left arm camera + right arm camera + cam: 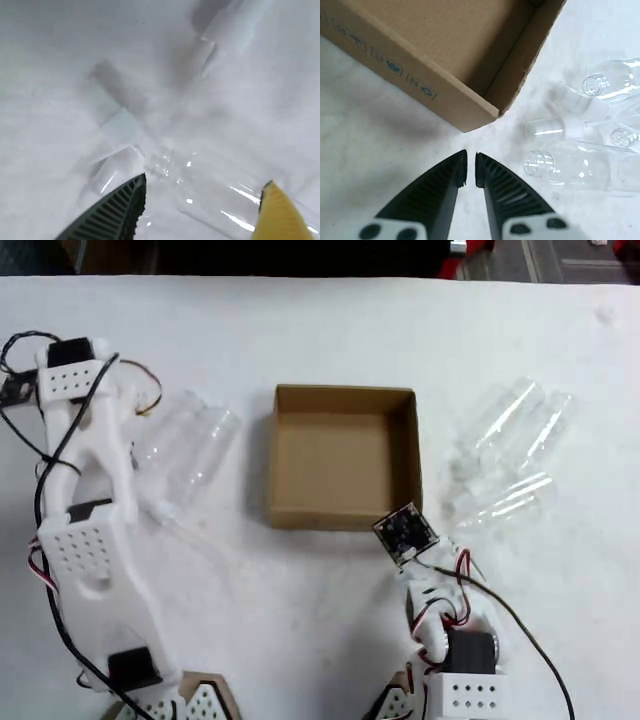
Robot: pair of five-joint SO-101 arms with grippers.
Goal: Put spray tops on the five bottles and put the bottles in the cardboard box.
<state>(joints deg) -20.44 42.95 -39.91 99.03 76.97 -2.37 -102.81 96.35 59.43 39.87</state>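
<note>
The open cardboard box (345, 455) stands mid-table and holds nothing. Two clear bottles (185, 445) lie to its left beside the left arm (85, 490). My left gripper (206, 182) is open, its dark and yellow fingers straddling a clear bottle (215, 197) on the white table, with a whitish spray top (117, 165) at the dark finger. Several clear bottles (510, 445) lie right of the box. My right gripper (471, 162) is shut on nothing, just off the box's near right corner (492, 107). Open-necked bottles (570, 170) and a spray top (555, 127) lie beyond it.
The right arm (440, 620) stands at the table's front edge, its wrist camera (405, 532) by the box's near right corner. Cables trail from both arms. More whitish pieces (220, 30) lie farther off in the left wrist view. White tabletop spreads between the arms.
</note>
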